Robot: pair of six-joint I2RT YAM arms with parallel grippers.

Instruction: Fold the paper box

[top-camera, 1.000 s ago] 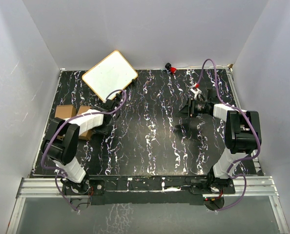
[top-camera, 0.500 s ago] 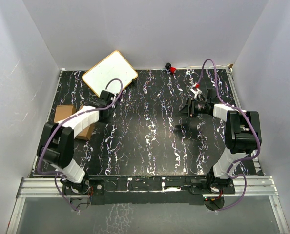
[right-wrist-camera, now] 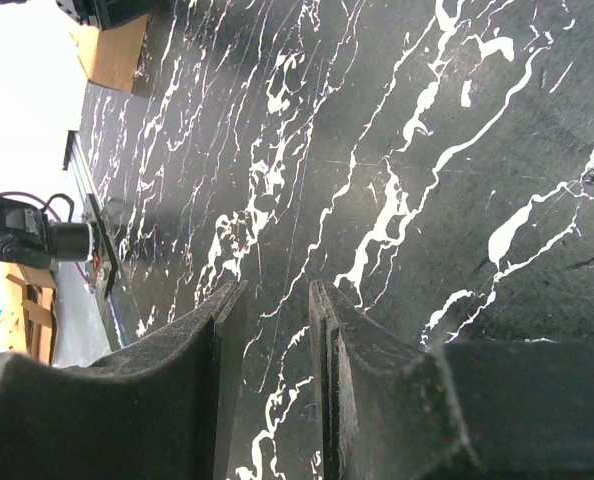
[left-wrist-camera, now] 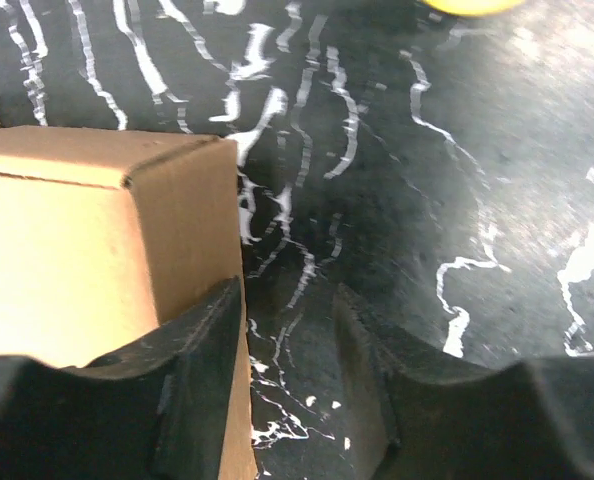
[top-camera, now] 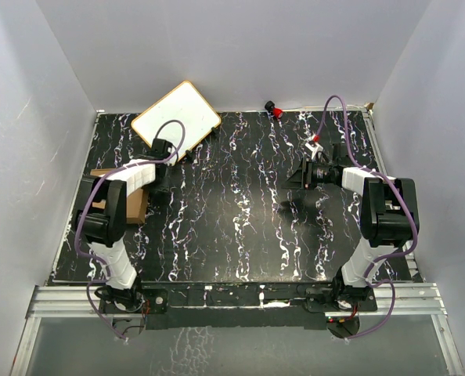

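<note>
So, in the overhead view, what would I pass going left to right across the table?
brown cardboard cartons → white board with a tan rim → small red object at the far edge → right gripper

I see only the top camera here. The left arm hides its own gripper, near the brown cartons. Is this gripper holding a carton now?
Observer: No. In the left wrist view the left gripper is open, and only the black table shows between its fingers.
Operator: Where is the carton, then?
Observer: A brown carton stands just outside one finger. I cannot tell whether they touch.
Operator: And the right gripper?
Observer: In its wrist view the right gripper is open too, with only table showing between its fingers.
</note>
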